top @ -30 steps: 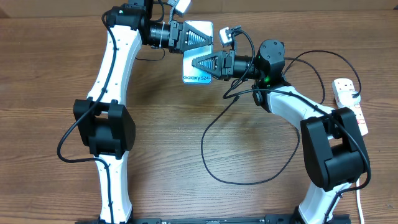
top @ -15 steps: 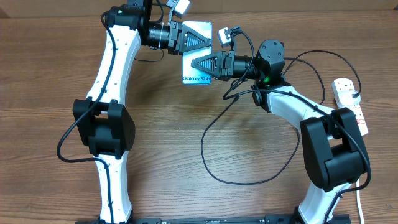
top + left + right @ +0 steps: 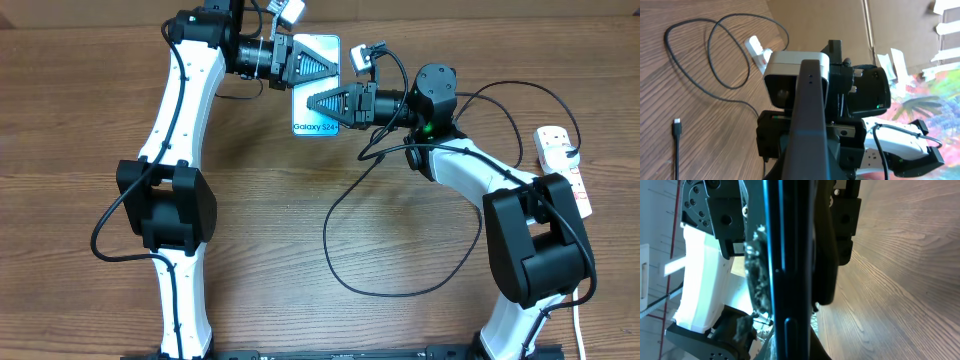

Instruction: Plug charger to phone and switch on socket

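Left gripper (image 3: 312, 62): we are reading it as clenched on the upper end of the phone (image 3: 316, 125), with one finger lying across the top of the cyan screen in the overhead view. In the left wrist view the phone (image 3: 806, 125) is running edge-on up the centre of the frame, its dark frame toward the lens.

Right gripper (image 3: 322, 103): it is reaching in from the right, with one finger lying over the middle of the screen just above the "Galaxy S24+" text. We cannot tell whether it is clamping the phone or only straddling it. In the right wrist view the phone (image 3: 785, 270) is showing as a dark vertical edge with a thin cyan line.

The phone is sitting at upper centre of the overhead frame, between the two grippers.

The charger (image 3: 324, 235) is looping over the worktop (image 3: 260, 230) at lower centre-right. Its connector tip (image 3: 676, 125) is lying loose on the wood at lower left of the left wrist view.

The socket (image 3: 550, 140) is lying at the right edge, well apart from the phone.
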You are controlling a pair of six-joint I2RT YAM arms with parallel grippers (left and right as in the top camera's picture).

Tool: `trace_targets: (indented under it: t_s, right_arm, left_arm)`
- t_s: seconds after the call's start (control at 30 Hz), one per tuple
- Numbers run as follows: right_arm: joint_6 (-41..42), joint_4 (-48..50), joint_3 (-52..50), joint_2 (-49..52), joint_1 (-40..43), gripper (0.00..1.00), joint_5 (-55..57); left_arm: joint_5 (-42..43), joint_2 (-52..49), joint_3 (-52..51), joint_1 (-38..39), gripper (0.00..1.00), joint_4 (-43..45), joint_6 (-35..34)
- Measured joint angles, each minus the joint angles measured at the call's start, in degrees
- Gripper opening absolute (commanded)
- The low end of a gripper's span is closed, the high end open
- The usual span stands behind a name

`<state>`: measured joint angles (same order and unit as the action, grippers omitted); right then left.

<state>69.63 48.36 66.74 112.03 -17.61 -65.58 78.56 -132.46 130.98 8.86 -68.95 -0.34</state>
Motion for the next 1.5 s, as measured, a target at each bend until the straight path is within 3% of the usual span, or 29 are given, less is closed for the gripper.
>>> trace_targets:
  t_s: [0.07, 0.17, 0.23, 0.3, 0.47, 0.63, 0.67, 0.73, 0.8, 0.87, 1.0, 1.2, 1.3, 1.5]
  right_arm:
    - [0.7, -0.1, 0.0, 0.0, 0.0, 0.04, 0.0]
    - [1.1, -0.4, 0.0, 0.0, 0.0, 0.04, 0.4]
    - [1.7, -0.9, 0.0, 0.0, -0.1, 0.04, 1.8]
    - [2.2, -1.0, 0.0, 0.1, 0.0, 0.04, 3.0]
    - [3.3, -0.3, 0.0, 0.1, 0.0, 0.04, 3.8]
    - [3.5, -0.4, 0.0, 0.1, 0.0, 0.04, 3.8]
    - [3.4, -0.9, 0.0, 0.0, 0.0, 0.18, 3.8]
    - [3.3, -2.6, 0.4, -0.1, 0.0, 0.33, 4.0]
    - [3.0, -5.4, 0.6, 0.0, -0.1, 0.73, 4.2]
    - [2.2, -8.0, 0.6, 0.0, -0.1, 0.89, 4.0]
    - [0.2, -8.7, 0.6, 0.0, 0.3, 1.0, 2.5]
    - [-3.0, -12.0, 0.6, 0.0, 3.3, 1.0, -0.9]
    - [-6.5, -20.3, 0.6, 0.0, 4.5, 1.0, -1.6]
    - [-17.5, -43.7, 0.8, 0.0, 4.2, 0.83, 1.8]
  left_arm:
    - [-0.4, 0.0, 0.0, 0.0, 0.06, 0.0, -1.0]
    - [-1.3, 0.0, 0.0, 0.0, 0.25, 0.1, -1.7]
    - [-1.5, 0.0, 0.0, 0.3, 0.28, -0.2, -2.7]
    - [-1.6, 0.0, 0.0, 0.7, 0.26, -0.2, -2.9]
    - [-2.9, 0.0, 0.0, 0.9, 0.08, 0.0, -3.5]
    - [-2.3, 0.0, 0.0, 0.7, 0.04, 0.3, -3.8]
    - [-2.2, 0.0, 0.0, 0.7, 0.04, 0.4, -3.9]
    - [-3.2, 0.0, 0.0, 0.8, 0.04, 0.5, -3.9]
    - [-3.7, 0.0, 0.0, 0.9, 0.04, 0.9, -3.9]
    - [-3.9, 0.0, 0.0, 0.9, 0.04, 1.3, -3.9]
    - [-7.4, 0.0, 0.0, 0.9, 0.04, 1.1, -3.9]
    - [-19.5, 0.0, 0.0, -0.1, 0.04, -3.4, -4.0]
    - [-28.7, 0.0, 0.0, -1.1, 0.04, -5.7, -5.6]
    - [-44.0, 0.0, 0.0, -2.5, 0.04, -9.9, -10.8]
